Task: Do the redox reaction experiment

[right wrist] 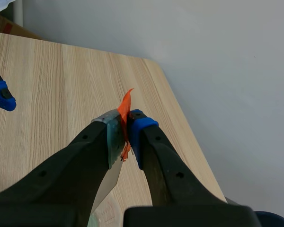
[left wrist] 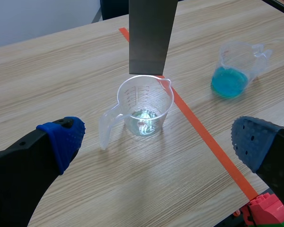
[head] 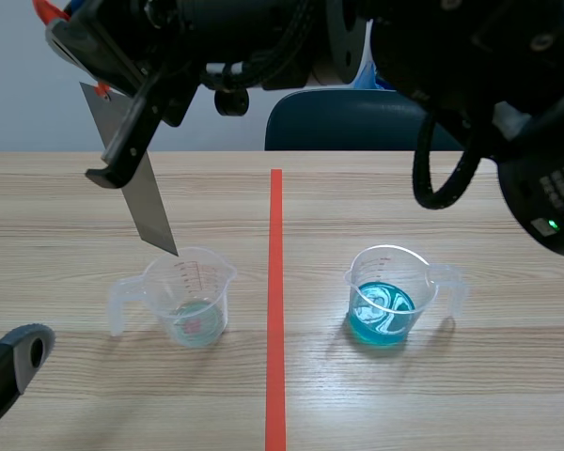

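Note:
A clear measuring beaker (head: 190, 296) holding a little pale liquid stands left of the orange tape line. A second beaker (head: 387, 296) with blue liquid stands right of the line. My right arm crosses above from the right, and its gripper (head: 122, 141) is shut on a grey metal strip (head: 141, 193). The strip hangs tilted, its lower tip just above the clear beaker's rim. In the right wrist view the gripper (right wrist: 125, 127) pinches the strip (right wrist: 114, 137) at an orange tag. My left gripper (left wrist: 158, 139) is open, low near the table's front edge, with the clear beaker (left wrist: 144, 106) ahead of it, below the strip (left wrist: 150, 35).
A blue chair (head: 357, 117) stands beyond the table's far edge. The blue beaker (left wrist: 234, 64) lies across the tape line from the clear one. Something red and green (left wrist: 270, 213) shows just off the table's edge, under my left gripper's finger.

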